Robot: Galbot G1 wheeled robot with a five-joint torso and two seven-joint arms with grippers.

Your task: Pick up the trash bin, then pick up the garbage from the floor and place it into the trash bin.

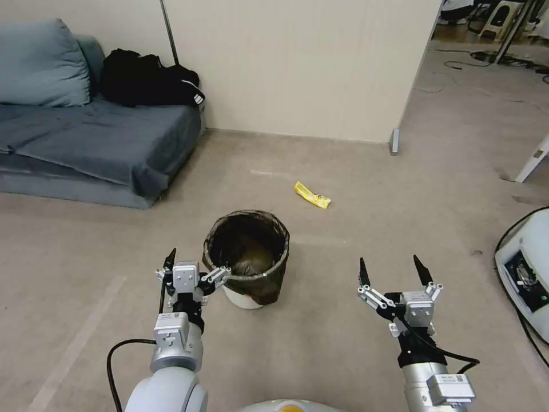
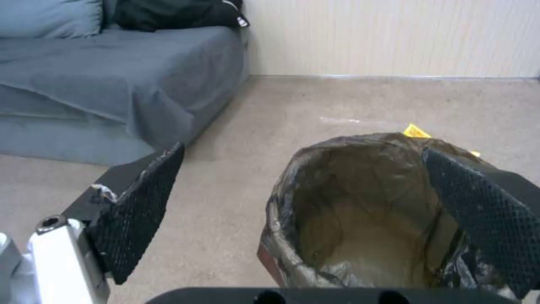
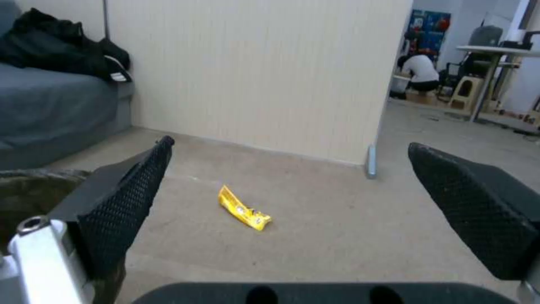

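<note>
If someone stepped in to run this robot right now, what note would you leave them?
Left gripper: jaws open, straddling the near rim of the bin, one finger outside, one over the opening; nothing gripped yet.
Right gripper: jaws open, empty, hovering above bare floor right of the bin.
Bin stands upright on the floor. Yellow wrapper lies on the floor beyond it.
Done: nothing lifted.
Left: grip and lift bin, pick up wrapper, drop it in.

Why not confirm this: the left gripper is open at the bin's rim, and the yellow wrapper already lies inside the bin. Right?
Not quite. The yellow wrapper lies on the floor beyond the trash bin, as the head view shows. The left gripper is indeed open at the rim.
</note>
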